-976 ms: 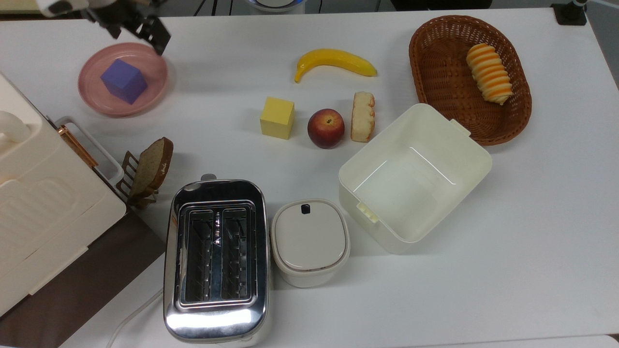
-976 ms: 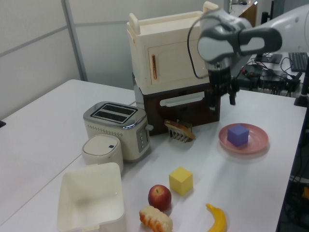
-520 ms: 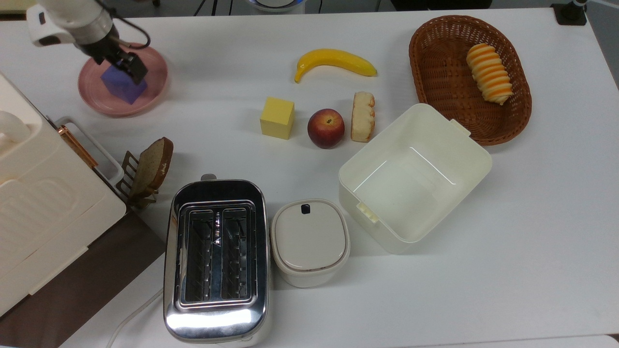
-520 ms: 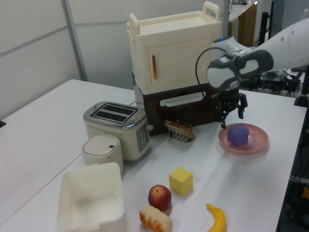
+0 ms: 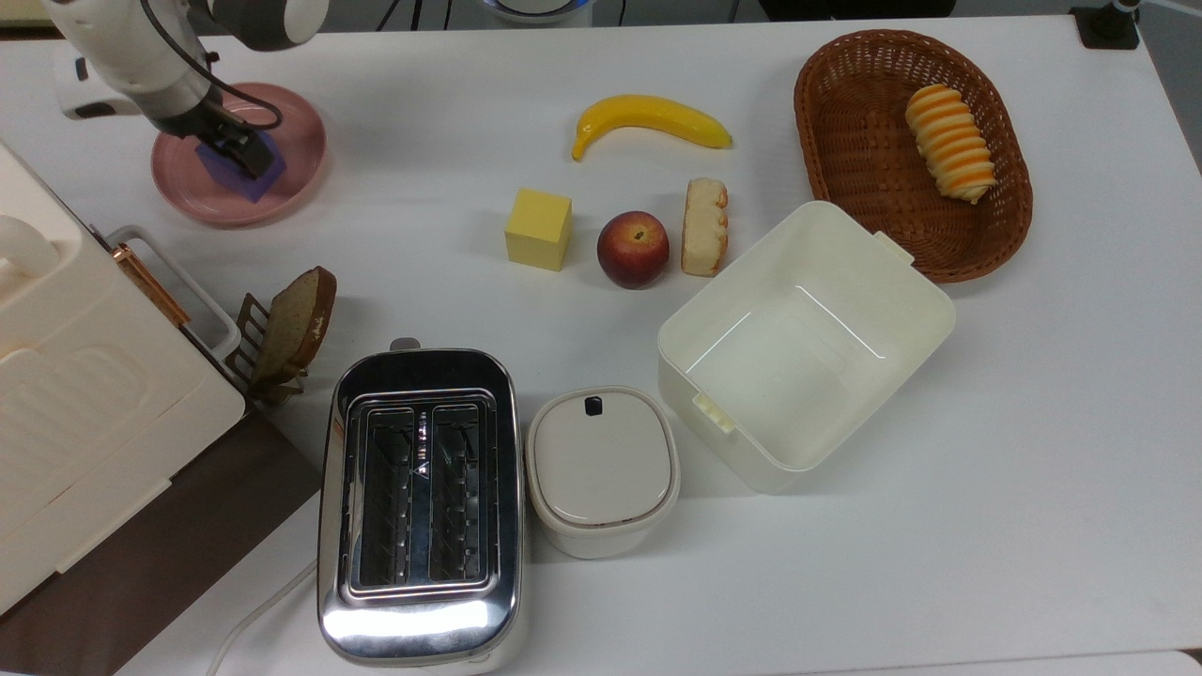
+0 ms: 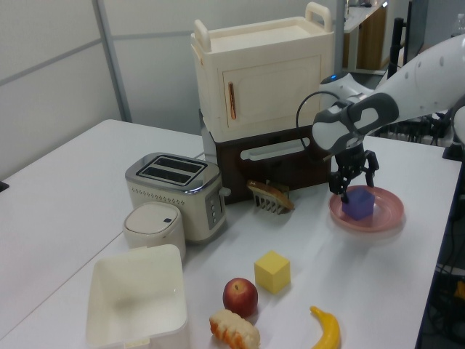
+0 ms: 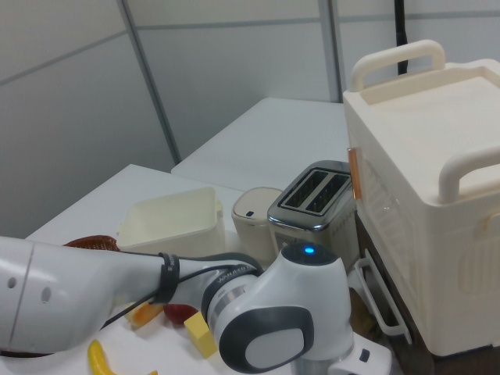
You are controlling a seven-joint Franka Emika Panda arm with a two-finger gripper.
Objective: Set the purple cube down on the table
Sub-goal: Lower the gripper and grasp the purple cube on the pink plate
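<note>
Gripper [image 6: 354,190] open, fingers straddling the purple cube [image 6: 359,204], not yet clamped; cube sits on pink plate [image 6: 389,214] on bench [image 6: 87,160].

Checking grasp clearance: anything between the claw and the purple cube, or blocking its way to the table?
Nothing visible. The claw is open, fingers either side of the purple cube on the pink plate. Bare table lies right beside the plate.

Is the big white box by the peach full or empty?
Empty. The top view looks straight down into the box and shows only its bare white floor and walls; the left view also shows nothing inside.
</note>
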